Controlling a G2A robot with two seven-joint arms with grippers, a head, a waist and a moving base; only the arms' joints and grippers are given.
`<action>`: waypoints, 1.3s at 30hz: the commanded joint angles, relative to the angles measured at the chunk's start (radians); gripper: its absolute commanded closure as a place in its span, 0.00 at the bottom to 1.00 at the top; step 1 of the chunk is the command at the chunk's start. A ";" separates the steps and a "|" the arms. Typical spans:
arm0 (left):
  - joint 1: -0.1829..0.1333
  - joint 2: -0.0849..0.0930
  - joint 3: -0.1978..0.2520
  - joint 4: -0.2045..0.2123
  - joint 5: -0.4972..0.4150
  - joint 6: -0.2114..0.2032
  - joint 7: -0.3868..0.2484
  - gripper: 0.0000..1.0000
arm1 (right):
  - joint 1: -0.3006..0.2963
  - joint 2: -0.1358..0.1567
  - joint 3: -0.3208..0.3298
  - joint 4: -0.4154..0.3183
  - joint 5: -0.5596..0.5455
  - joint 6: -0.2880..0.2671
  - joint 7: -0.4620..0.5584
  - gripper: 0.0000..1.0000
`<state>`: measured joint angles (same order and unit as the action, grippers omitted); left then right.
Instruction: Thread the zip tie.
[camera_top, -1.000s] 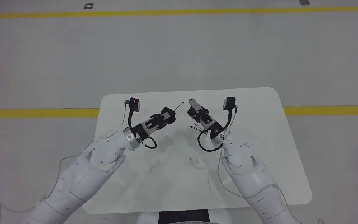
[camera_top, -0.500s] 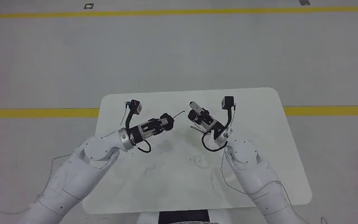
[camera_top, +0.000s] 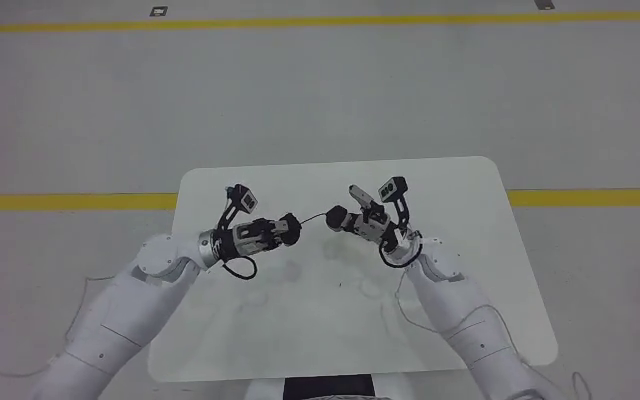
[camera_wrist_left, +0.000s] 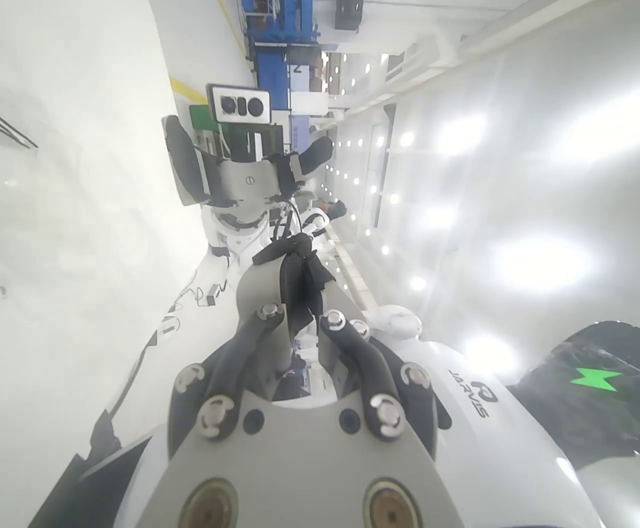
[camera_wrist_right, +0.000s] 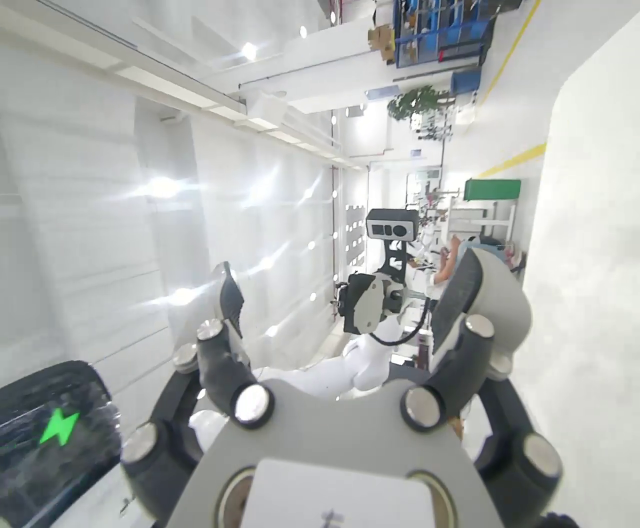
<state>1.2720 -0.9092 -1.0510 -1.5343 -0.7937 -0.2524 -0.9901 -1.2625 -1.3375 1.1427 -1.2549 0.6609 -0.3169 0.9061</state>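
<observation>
- Zip tie (camera_top: 312, 217) is hanging in the air above the table (camera_top: 470, 300), its long axis running from one gripper toward the other.
- Left gripper (camera_top: 288, 227) is pinching one end; the free tip is pointing at the right gripper (camera_top: 344, 206), which is waiting just beside it with fingers spread.
- Left wrist view is showing the black strap clamped between the pads; right wrist view is showing the spread fingers facing the left gripper.
</observation>
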 joint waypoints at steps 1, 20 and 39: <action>-0.008 0.000 -0.003 0.017 0.004 0.008 -0.019 1.00 | 0.004 0.000 -0.003 0.005 0.004 0.002 0.012 0.00; -0.007 -0.004 -0.011 0.054 -0.062 0.022 -0.131 1.00 | 0.075 0.018 -0.010 0.068 0.068 0.165 0.360 0.00; -0.016 -0.006 -0.006 0.064 -0.035 0.012 -0.152 1.00 | 0.095 0.022 -0.010 0.084 0.089 0.167 0.396 0.00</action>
<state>1.2562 -0.9151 -1.0575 -1.4701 -0.8288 -0.2407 -1.1421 -1.1708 -1.3148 1.1344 -1.1751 0.7484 -0.1453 1.2955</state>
